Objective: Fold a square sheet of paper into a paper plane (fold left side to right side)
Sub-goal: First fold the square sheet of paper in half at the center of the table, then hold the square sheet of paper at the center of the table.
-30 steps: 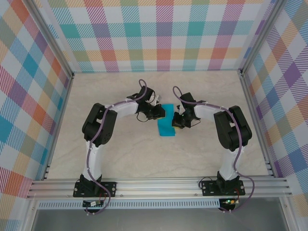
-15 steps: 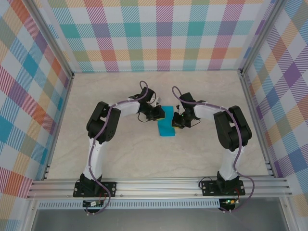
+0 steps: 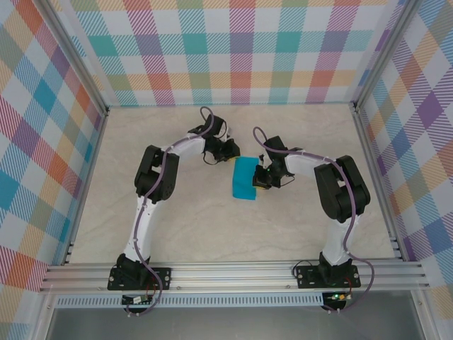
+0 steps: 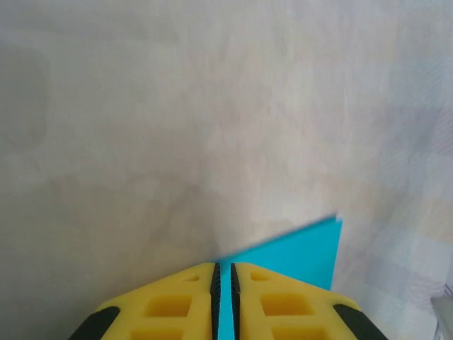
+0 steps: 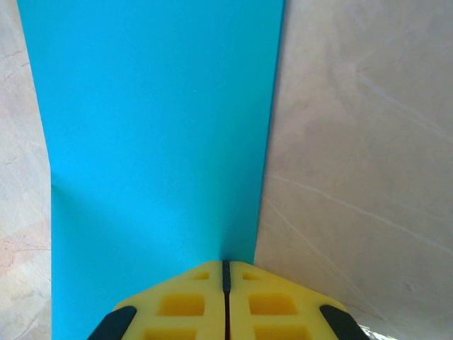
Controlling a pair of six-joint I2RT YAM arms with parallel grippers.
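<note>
On the pale marbled worktop (image 3: pixel 184 219): a thin teal-blue sheet of paper (image 3: pixel 245 178) is seen near the middle, between the two arms, as a narrow oblong from above.
Left hand (image 3: pixel 230 151): placed at the sheet's far left corner. In the left wrist view (image 4: pixel 225 268) the yellow fingers are drawn almost together, and a thin strip of the teal paper is seen through the gap between the black pads, not gripped.
Paper by the left hand: a sharp corner (image 4: pixel 304 248) is seen jutting out to the right beyond the fingers.
Right hand (image 3: pixel 260 181): set at the sheet's right edge. In the right wrist view (image 5: pixel 226 263) the fingers are pressed together, tips at the paper's right edge; whether paper is caught between them cannot be told.
Paper by the right hand: a smooth teal surface (image 5: pixel 156 142) is spread ahead and to the left, its right edge straight.
Surroundings: plaid walls (image 3: pixel 233 49) are seen on three sides.
</note>
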